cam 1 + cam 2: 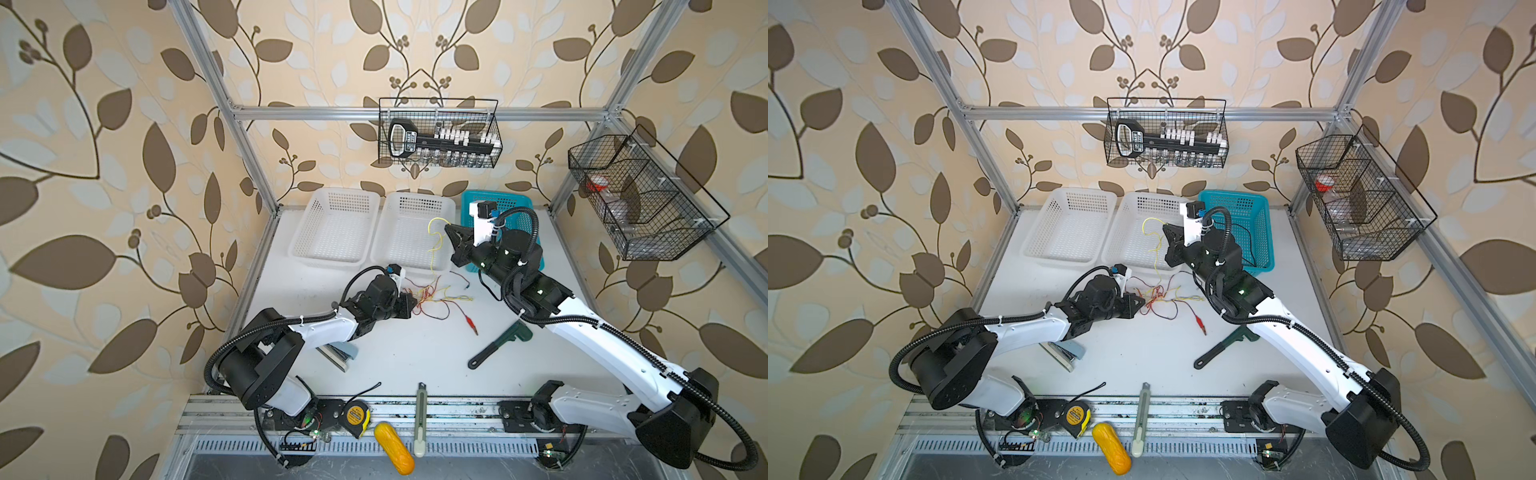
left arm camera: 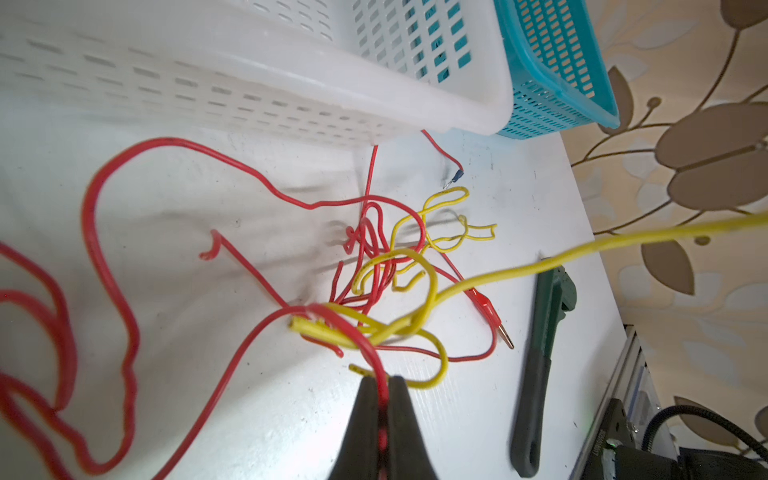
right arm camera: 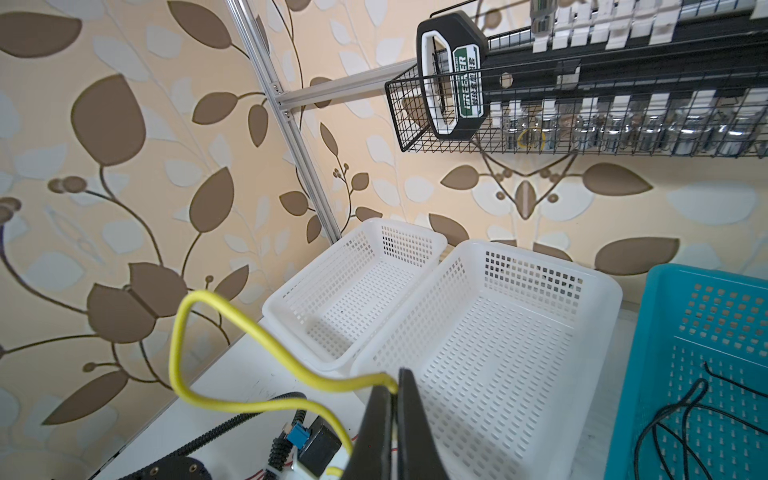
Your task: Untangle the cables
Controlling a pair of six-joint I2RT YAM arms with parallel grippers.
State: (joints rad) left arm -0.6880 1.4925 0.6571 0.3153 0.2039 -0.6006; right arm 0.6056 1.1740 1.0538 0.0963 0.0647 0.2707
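**Both tools clenched, yellow being drawn out of the red knot**

Left tool point(image 2: 384, 380) clenched on a red cable point(image 2: 361, 338), low over the bench point(image 2: 257, 395). The knot point(image 2: 374, 324) of red and yellow strands sits just ahead of its tips. Right tool point(image 3: 395, 384) clenched on a yellow cable point(image 3: 232, 328), raised over the white baskets point(image 3: 540, 262); in a top view that strand point(image 1: 432, 259) hangs from it down to the knot by the left tool

Step, as judged: part yellow from red. Do it well: left tool anchors red, right tool draws yellow slowly up and away from the left tool, along the line the strand leaves the knot. Watch the yellow loop wrapped round red just ahead of the left tool; if it tightens, ease off and re-grip nearer the knot. Risk: whole bundle lifts together

Counts:
- tools 2
- white baskets 2
- teal basket point(image 3: 706, 272) 1, beside the right tool
- black cable point(image 3: 665, 413) inside it, looks like 1
- red clip point(image 2: 482, 300) 1, beyond the knot from the left tool
- wrench point(image 2: 536, 374) 1
- yellow pieces at least 2 by loose ends; red count cannot tell, too overlapped
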